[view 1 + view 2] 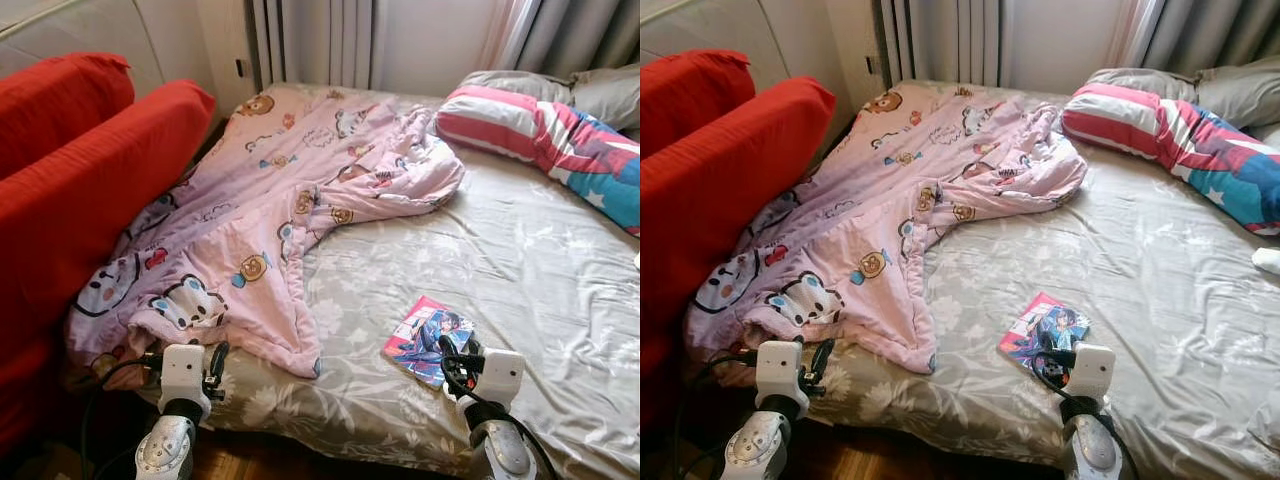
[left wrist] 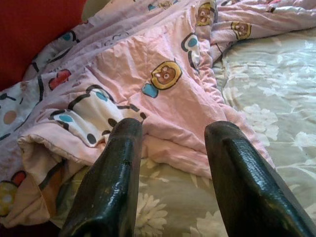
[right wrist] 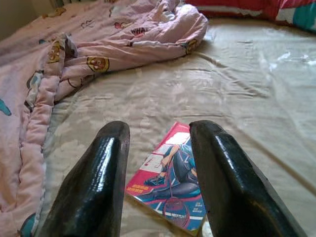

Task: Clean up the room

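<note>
A pink cartoon-print quilt (image 1: 280,190) lies rumpled across the left half of the bed, its near corner hanging toward the bed's front edge. A comic book (image 1: 428,339) with a pink and blue cover lies flat on the grey floral sheet (image 1: 520,260) near the front. My left gripper (image 2: 170,168) is open, just short of the quilt's near hem (image 2: 163,143). My right gripper (image 3: 158,163) is open too, hovering right over the comic book (image 3: 170,185), whose near edge lies between the fingers.
A red sofa (image 1: 80,170) stands tight against the bed's left side. A striped pink, blue and white pillow (image 1: 550,140) and grey pillows (image 1: 600,90) lie at the head, right. Curtains (image 1: 320,40) hang behind. Wooden floor (image 1: 260,462) shows below the bed's front edge.
</note>
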